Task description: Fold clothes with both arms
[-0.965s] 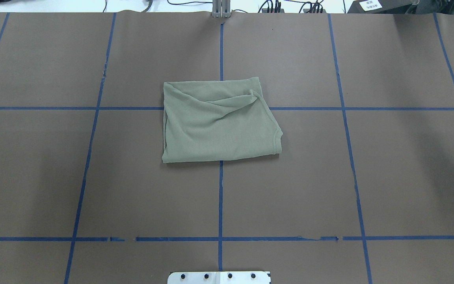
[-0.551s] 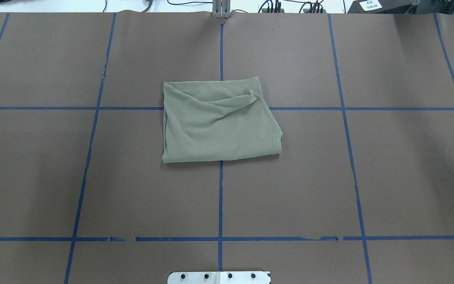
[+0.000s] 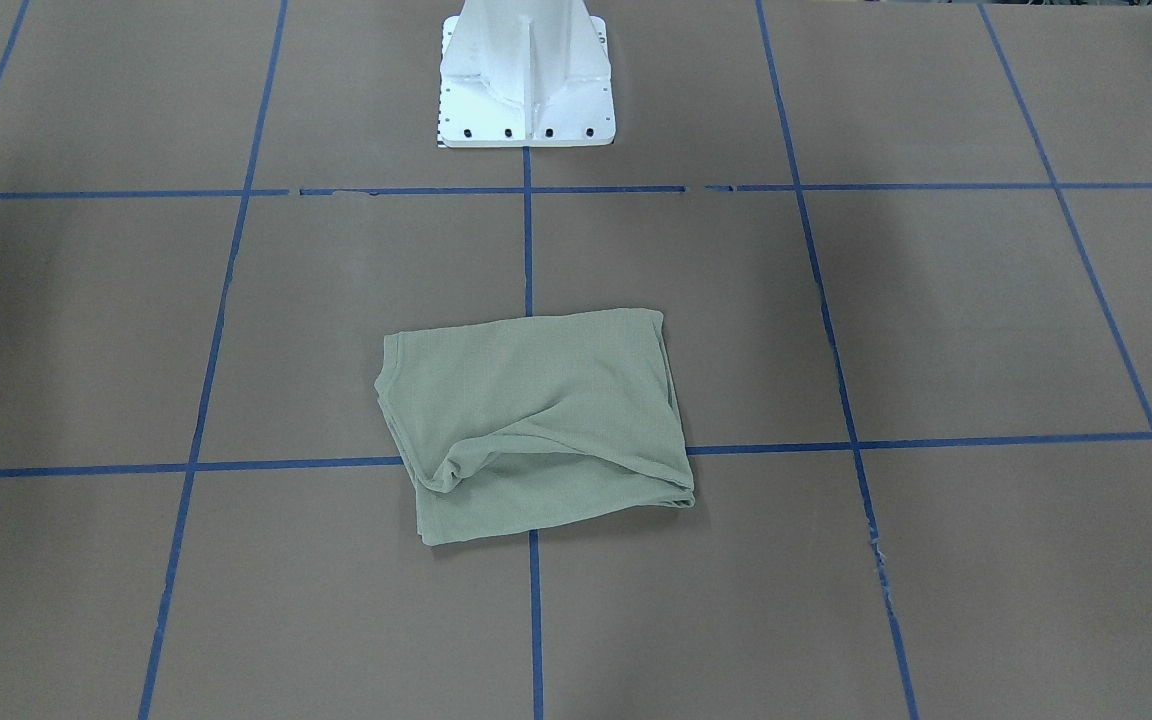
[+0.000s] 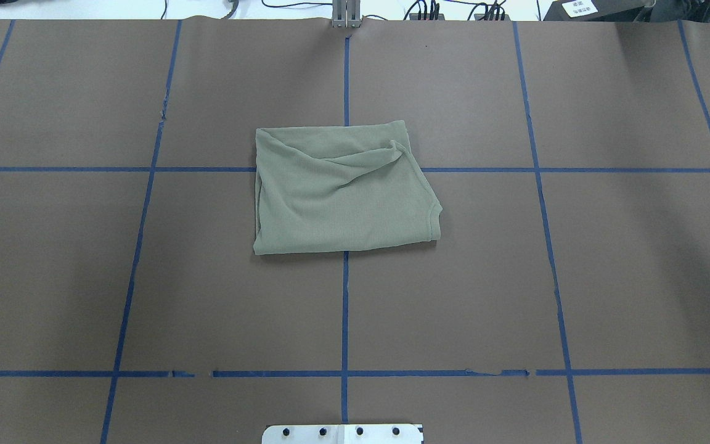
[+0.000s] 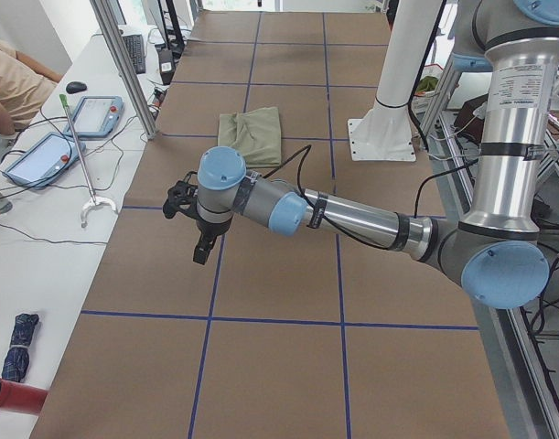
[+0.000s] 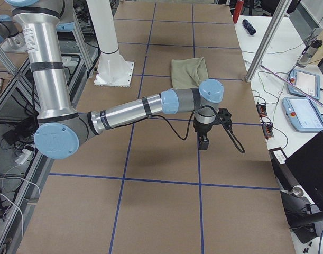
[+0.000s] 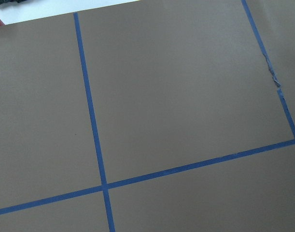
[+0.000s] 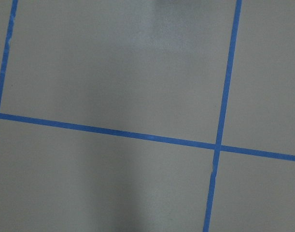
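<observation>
Shirt (image 4: 342,191): sage-green, folded into a rough rectangle, lying flat on the brown table (image 4: 577,277) just above the centre of the overhead frame. It sits over a crossing of the blue tape lines (image 4: 344,308). A diagonal crease runs across its upper part and ends in a bunched corner at upper right. Nothing is touching it.

Front-facing view: the shirt lies just below centre, with the white pedestal base (image 3: 526,80) at top centre, well apart from it.

The arms show only in the side views.
- Left arm (image 5: 352,215): stretched low across the middle of the left-side frame. The left gripper (image 5: 202,247) points down over bare table at centre left, well apart from the shirt at upper centre. It is open.
- Right arm (image 6: 129,114): same pose in the right-side frame. The right gripper (image 6: 203,142) hangs over bare table right of centre, well apart from the shirt above it. It is open.

Both wrist views show only brown surface and tape lines, apart from a white strip and part of a red object at the top left of the left one
</observation>
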